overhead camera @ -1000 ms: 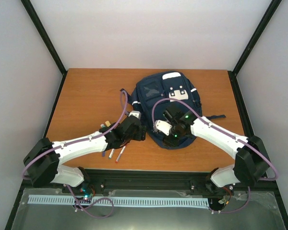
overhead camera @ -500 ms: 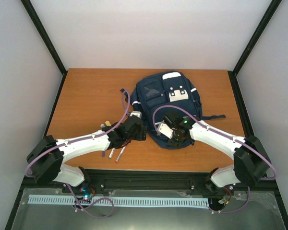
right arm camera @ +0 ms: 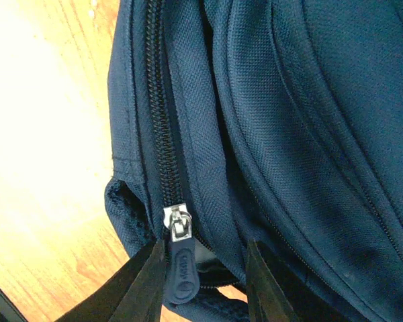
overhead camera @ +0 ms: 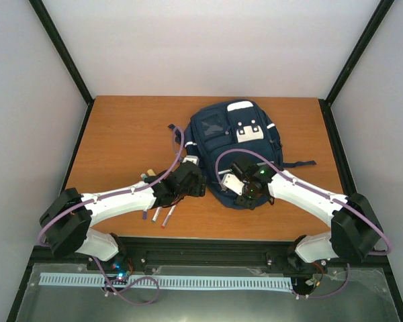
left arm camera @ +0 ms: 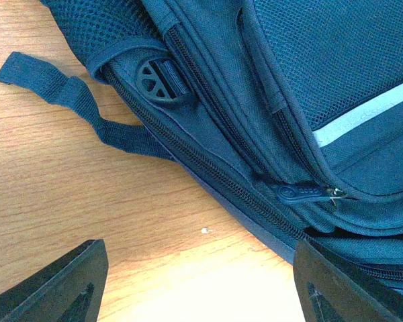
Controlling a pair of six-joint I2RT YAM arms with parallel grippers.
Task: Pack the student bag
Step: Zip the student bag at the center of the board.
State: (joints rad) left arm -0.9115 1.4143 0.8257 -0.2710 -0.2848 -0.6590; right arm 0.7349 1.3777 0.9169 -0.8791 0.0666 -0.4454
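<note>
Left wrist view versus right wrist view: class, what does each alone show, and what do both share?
Left wrist only: a round black plastic buckle, a loose dark webbing strap, a pale stripe. Right wrist only: the fingers of the right gripper either side of a dark zip pull. Both: the navy-blue fabric backpack, its zips, the brown wooden table.

A: Where were the 3 cameras?
B: 1 sat high behind the near edge, looking down on the whole table (overhead camera: 127, 141). 2 wrist cameras faced down, very close to the student bag (overhead camera: 221, 134), which all 3 views shared.
</note>
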